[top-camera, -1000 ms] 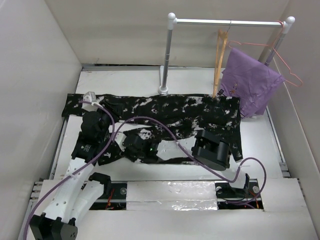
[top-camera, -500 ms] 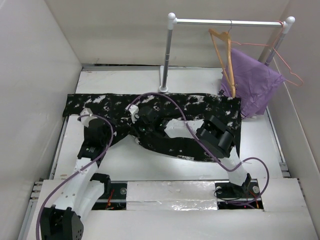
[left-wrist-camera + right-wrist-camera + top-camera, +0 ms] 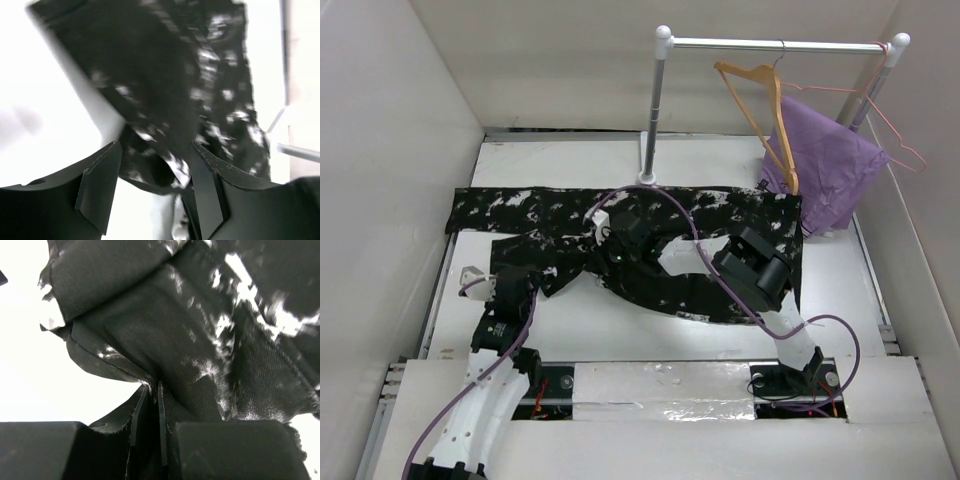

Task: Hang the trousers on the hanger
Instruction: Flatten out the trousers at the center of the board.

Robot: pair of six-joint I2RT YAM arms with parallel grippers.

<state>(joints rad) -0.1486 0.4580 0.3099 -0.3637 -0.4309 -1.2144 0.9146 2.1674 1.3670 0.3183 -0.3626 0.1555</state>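
The long black fabric trousers blotched with white (image 3: 520,208) lie stretched across the white counter (image 3: 570,160), one band running from the left side to the right and a second layer bunched and partly doubled toward the near middle. The light tan wooden hanger with its crossbar and metal hook (image 3: 752,125) hangs bare and tilted on the white rail (image 3: 770,45) at the far right, well apart from the cloth being worked and beside a plain purple cloth (image 3: 820,160). The right fingers (image 3: 137,412) are pressed almost together on a folded edge of the trousers near the middle of the garment, the fabric rising in a ridge from the pinch. The left fingers (image 3: 100,190) stand spread apart over the left end of the near layer with speckled cloth showing between them; nothing looks clamped, though blur in the left wrist view makes contact hard to judge. The step in hand appears to be spreading and straightening the trousers on the counter, well short of any hanging. The next move probably calls for the left fingers to close on a firm edge at their end, so that the loose layers can be straightened further on the counter.
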